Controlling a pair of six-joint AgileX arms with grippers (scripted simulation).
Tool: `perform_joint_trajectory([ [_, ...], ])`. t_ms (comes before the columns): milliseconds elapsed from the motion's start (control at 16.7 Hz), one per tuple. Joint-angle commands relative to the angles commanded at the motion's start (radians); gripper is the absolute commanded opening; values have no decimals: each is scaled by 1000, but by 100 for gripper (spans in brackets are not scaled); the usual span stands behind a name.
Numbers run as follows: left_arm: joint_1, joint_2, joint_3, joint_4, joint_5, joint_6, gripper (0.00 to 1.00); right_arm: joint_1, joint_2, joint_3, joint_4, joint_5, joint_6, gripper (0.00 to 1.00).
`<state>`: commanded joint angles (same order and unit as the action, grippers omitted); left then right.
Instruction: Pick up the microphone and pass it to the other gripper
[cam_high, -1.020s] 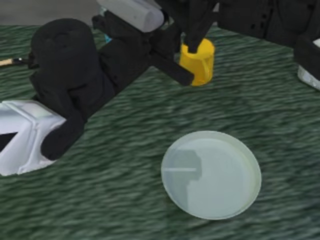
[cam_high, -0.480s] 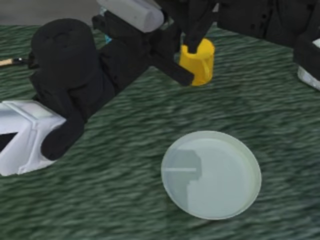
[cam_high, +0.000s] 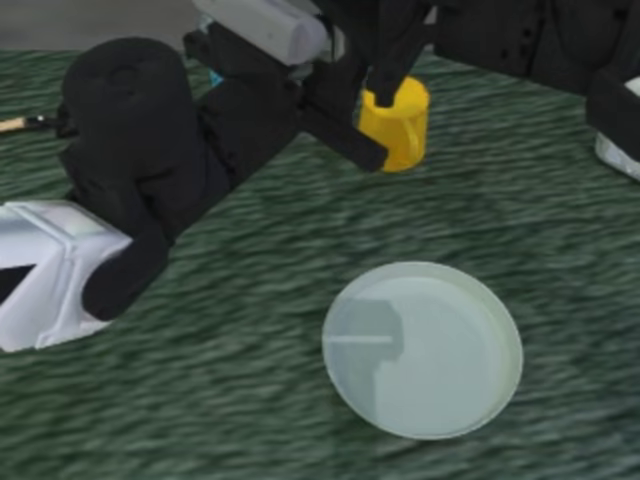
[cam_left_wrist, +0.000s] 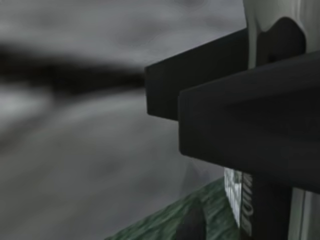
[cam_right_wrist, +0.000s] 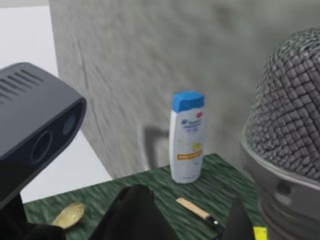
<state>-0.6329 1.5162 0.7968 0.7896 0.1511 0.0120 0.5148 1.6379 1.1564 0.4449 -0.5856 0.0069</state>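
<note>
Grey mesh microphone (cam_right_wrist: 292, 105) head, grip unclear

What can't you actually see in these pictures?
Microphone: right wrist view shows only its mesh head; the edge cuts off its handle.
Top view: the black arms crowding the yellow mug hide the microphone.
Left wrist view: everything behind the left gripper is blurred.

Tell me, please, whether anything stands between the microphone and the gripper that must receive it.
Nothing visible does. The left gripper and right gripper come together by the yellow mug, which seems to sit below them, not between. The microphone shows its mesh head close up in the right wrist view; the top view hides it.
</note>
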Motion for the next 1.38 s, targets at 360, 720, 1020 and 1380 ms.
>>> perform_joint_trajectory([
  [360, 0, 0, 0, 0, 0, 0, 100, 0, 0, 0, 0, 0, 0, 0],
  [720, 6, 11, -12, 1, -7, 6, 100, -2, -9, 10, -1, 7, -2, 0],
  [1020, 34, -105, -110, -21, 6, 5, 100, -52, -45, -25, 1, -49, -2, 0],
  [1380, 69, -278, -253, -47, 31, 3, 100, -122, -94, -76, 1, -124, -5, 0],
])
